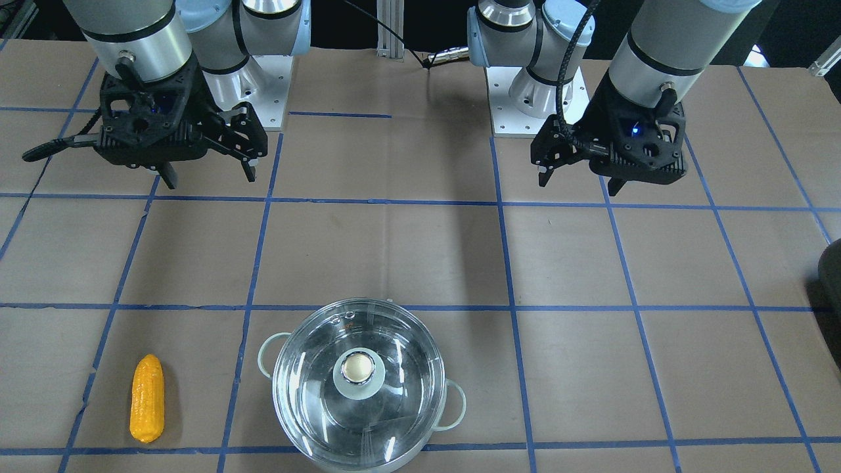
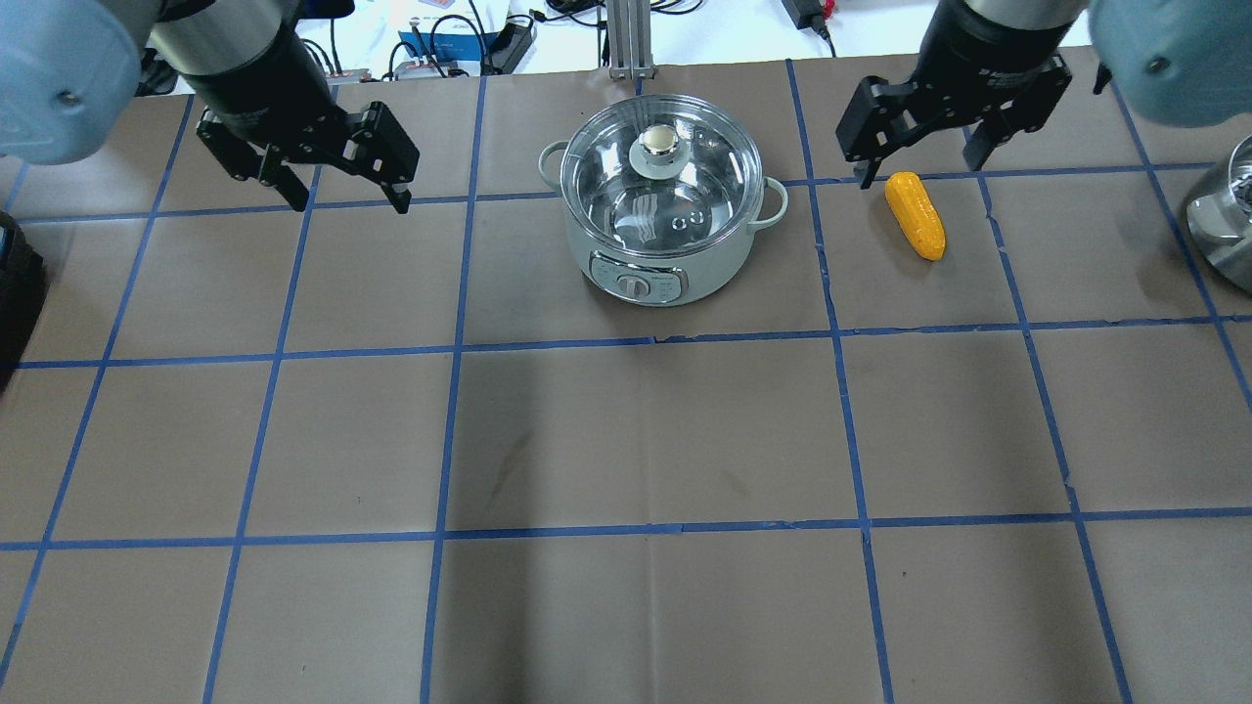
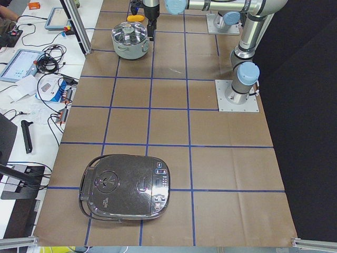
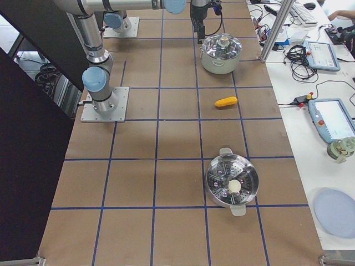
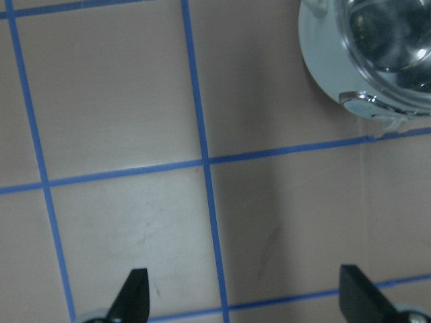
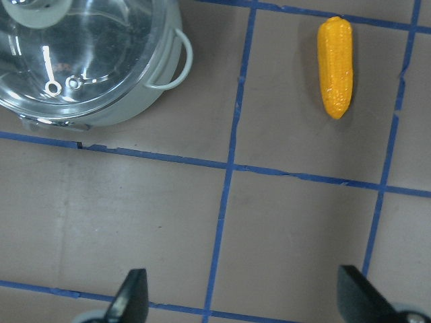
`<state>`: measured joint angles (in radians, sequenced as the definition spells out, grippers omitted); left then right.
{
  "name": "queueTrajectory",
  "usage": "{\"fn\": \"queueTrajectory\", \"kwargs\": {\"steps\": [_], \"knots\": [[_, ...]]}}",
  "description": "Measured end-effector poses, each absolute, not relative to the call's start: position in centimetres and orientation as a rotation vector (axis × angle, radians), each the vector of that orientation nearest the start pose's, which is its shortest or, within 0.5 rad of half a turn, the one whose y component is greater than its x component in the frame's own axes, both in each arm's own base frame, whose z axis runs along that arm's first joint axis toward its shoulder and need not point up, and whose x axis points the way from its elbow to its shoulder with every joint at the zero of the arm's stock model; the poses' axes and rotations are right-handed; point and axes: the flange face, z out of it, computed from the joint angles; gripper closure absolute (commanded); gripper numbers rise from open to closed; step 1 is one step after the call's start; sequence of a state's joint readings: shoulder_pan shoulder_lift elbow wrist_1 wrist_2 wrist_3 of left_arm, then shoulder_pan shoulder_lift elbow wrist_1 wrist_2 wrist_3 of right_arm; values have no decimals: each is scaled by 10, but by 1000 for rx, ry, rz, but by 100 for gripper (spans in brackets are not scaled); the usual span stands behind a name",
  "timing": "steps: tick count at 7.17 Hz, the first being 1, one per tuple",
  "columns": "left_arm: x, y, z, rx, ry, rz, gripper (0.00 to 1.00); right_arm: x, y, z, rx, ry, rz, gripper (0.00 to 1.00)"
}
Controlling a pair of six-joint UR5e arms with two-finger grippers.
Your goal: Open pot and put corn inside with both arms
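The steel pot (image 2: 665, 264) stands at the table's far middle with its glass lid (image 2: 685, 196) and pale knob (image 2: 660, 145) on it; it also shows in the front view (image 1: 295, 368). The yellow corn (image 2: 916, 215) lies flat to the pot's right, also seen from the front (image 1: 146, 399). My left gripper (image 2: 349, 203) is open and empty, above the table left of the pot (image 5: 330, 67). My right gripper (image 2: 919, 168) is open and empty, hovering above the table near the corn (image 6: 335, 66); the pot (image 6: 128, 111) is at the upper left of that wrist view.
A black rice cooker (image 3: 126, 187) sits at the table's end on my left. A steel steamer pot (image 4: 232, 183) sits toward the end on my right, at the overhead view's right edge (image 2: 1223, 215). Blue tape lines grid the brown table.
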<state>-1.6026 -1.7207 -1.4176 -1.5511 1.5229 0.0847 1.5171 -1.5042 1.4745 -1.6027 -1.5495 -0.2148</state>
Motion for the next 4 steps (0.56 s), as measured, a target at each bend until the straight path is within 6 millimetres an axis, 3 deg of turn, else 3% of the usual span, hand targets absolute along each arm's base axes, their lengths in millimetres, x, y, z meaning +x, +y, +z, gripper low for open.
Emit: {"fn": "queueTrajectory", "kwargs": {"steps": [1,2,3,4], "knots": [[-197,-587,471,209,3184,-96,0,62,-552,495,-293,3116,-103,0],[-245,-618,448,222,3185,-143,0,25,-577,472,-318,3115,-91,0],[-289,-648,424,196,3194,-176,0,-1,-605,432,-321,3112,-73,1],[-321,-667,404,157,3205,-197,0,-14,-633,387,-318,3112,-74,1]]}}
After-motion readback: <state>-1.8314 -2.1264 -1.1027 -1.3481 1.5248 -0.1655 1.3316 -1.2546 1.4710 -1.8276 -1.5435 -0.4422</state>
